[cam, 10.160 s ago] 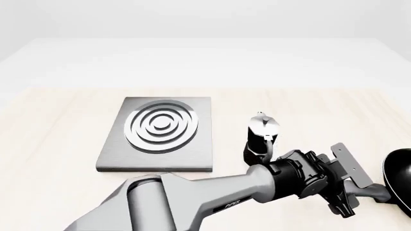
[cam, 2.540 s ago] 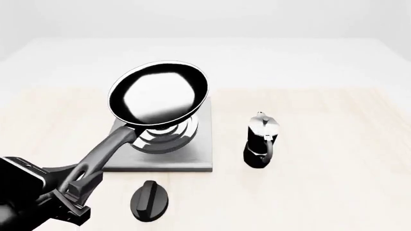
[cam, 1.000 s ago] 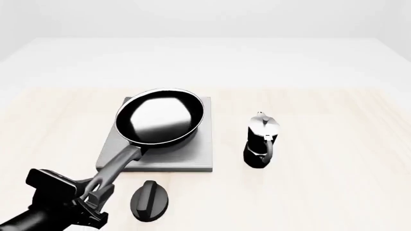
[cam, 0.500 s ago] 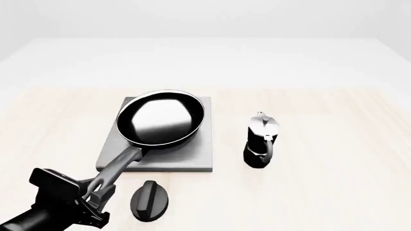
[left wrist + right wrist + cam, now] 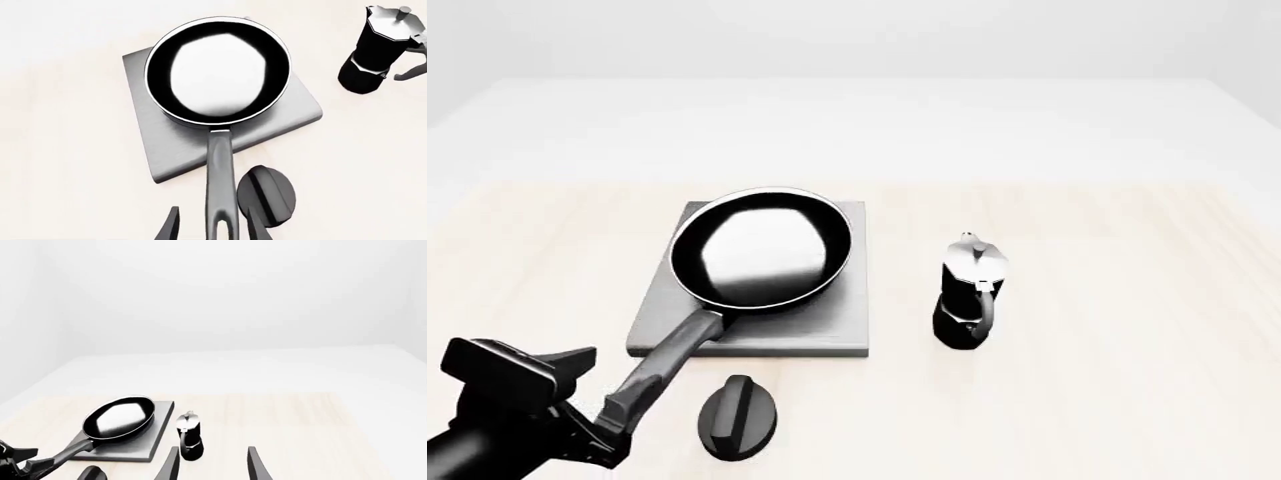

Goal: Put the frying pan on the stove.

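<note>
The black frying pan (image 5: 767, 250) rests flat on the grey stove (image 5: 827, 325), covering its rings; its long handle (image 5: 667, 358) juts off the stove's near left side. My left gripper (image 5: 590, 402) is open, its fingers (image 5: 171, 227) standing on either side of the handle's end with gaps to it. In the left wrist view the pan (image 5: 217, 70) fills most of the stove (image 5: 287, 122). The right wrist view shows the pan (image 5: 119, 417) from afar and my right gripper (image 5: 212, 465), open and holding nothing. The right arm does not appear in the front view.
A black and silver moka pot (image 5: 970, 290) stands upright on the wooden table, right of the stove. A black oval knob (image 5: 738, 417) lies just in front of the stove, close beside the pan's handle and my left gripper's fingers.
The pan came down from the air onto the stove. In the last half second my left gripper opened off the handle and drew back a little to the left.
</note>
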`<state>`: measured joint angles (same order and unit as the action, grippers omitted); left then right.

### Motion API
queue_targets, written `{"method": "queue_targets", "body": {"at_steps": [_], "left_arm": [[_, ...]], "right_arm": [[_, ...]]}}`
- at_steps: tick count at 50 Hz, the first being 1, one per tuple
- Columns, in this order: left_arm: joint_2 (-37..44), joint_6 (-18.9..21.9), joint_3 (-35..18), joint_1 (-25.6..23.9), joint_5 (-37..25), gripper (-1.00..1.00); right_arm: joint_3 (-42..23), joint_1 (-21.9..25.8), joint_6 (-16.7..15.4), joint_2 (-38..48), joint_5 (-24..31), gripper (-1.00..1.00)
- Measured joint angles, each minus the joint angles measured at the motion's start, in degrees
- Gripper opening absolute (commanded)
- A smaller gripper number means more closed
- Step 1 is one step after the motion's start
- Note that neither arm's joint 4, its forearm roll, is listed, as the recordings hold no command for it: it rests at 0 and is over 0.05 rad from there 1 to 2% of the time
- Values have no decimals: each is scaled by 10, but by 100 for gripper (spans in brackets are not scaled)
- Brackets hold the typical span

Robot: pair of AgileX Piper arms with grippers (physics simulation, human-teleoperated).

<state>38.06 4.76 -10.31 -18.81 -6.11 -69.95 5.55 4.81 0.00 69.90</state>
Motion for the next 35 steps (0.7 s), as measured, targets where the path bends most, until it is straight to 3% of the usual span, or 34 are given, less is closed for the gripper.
{"method": "queue_targets", "body": {"at_steps": [17,25,35], "left_arm": [[-107,6,-38,8,-114,100],[-179,5,-50,36,-164,100],[-222,1,-46,81,-162,100]], "right_arm": [[-1,0,-1,0,0,100],[-1,1,-1,0,0,100],[-2,2,-2,0,0,100]]}}
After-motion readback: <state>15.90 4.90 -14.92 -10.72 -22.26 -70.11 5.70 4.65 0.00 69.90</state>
